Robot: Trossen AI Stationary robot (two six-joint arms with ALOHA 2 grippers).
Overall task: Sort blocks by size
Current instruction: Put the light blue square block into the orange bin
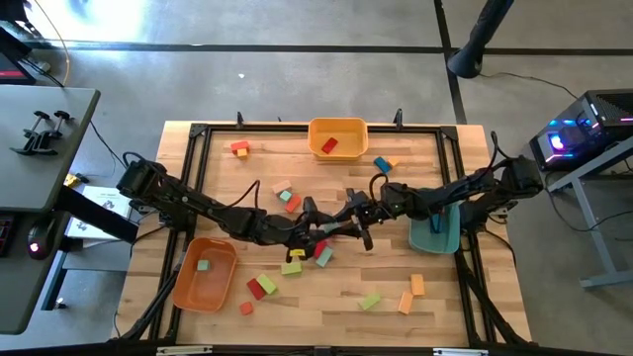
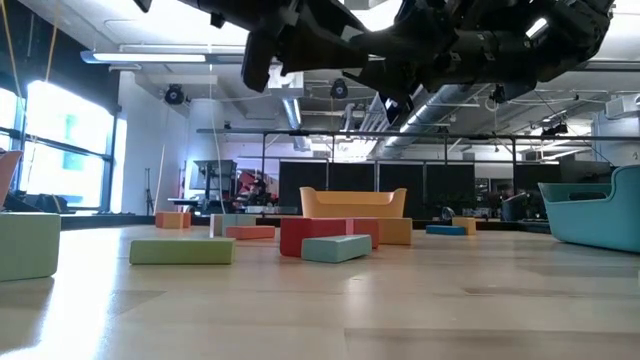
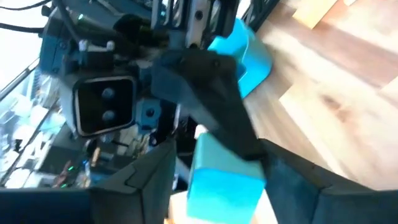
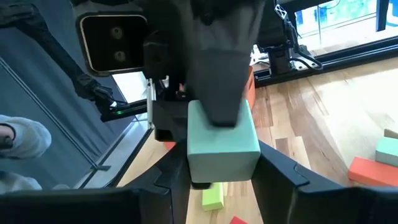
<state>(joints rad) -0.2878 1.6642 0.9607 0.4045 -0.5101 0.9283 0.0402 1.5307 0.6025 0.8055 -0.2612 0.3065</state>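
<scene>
Teal block [image 4: 222, 146] is up in the air over the middle of the tabletop [image 1: 326, 331], caught between both hands where the two arms meet.

- Right hand [image 1: 356, 216]: reaches in from the teal tray's side. In the right wrist view its two fingers sit against either side of the teal block, so it is closed on the block and gripping it.
- Left hand [image 1: 320, 230]: comes in from the opposite side, nose to nose with the right hand. In the left wrist view the teal block sits between its fingers, with one dark finger of the right hand lying across the block's face. Can't tell whether the left fingers actually press on it or just stand around it.
- Low view: both hands hang well above the wood, nothing under them touching.

Rest of the blocks:
- Yellow tray [image 1: 338, 124], far edge centre: one red block [image 1: 329, 144] inside.
- Orange tray [image 1: 182, 285], near left: one light green block [image 1: 203, 265] inside.
- Teal tray [image 1: 447, 243], right side, under the right arm; contents hard to read.
- Loose blocks scattered on the tabletop: red and green pair [image 1: 260, 287] beside the orange tray, two orange bars [image 1: 411, 294] near right, a green one [image 1: 369, 301] just beside them, a small cluster under the hands, and an orange/red pair [image 1: 238, 148] at far left.
</scene>
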